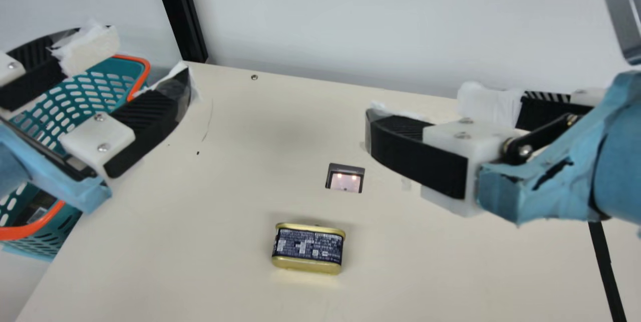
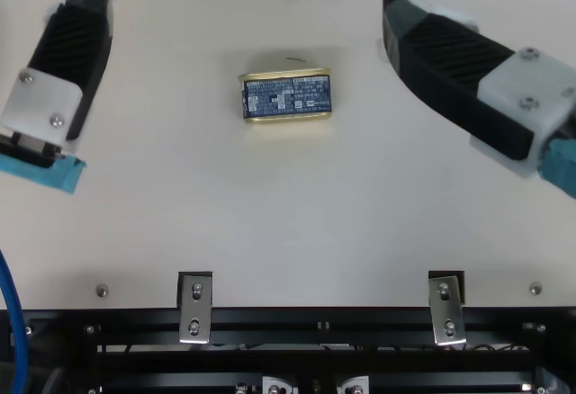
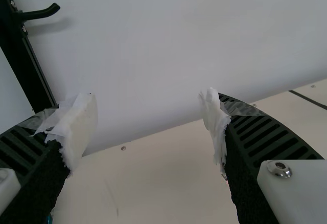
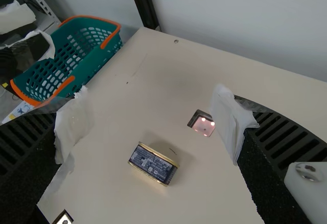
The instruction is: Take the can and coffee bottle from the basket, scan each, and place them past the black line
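Can on the cream table, both grippers open above.
Gold-rimmed can (image 1: 308, 248), dark label facing the camera, on the cream table (image 1: 200, 262) just nearer than the lit scanner window (image 1: 345, 181), not touching. Left gripper (image 1: 146, 59), fingers apart, white wrap at tips, partly over the teal basket (image 1: 30, 231), orange-rimmed, by the table's left edge. Right gripper (image 1: 418, 107) at the right, fingers spread. Black line (image 1: 607, 269) at lower right, well apart from can.

Can (image 1: 308, 248) — navy and gold
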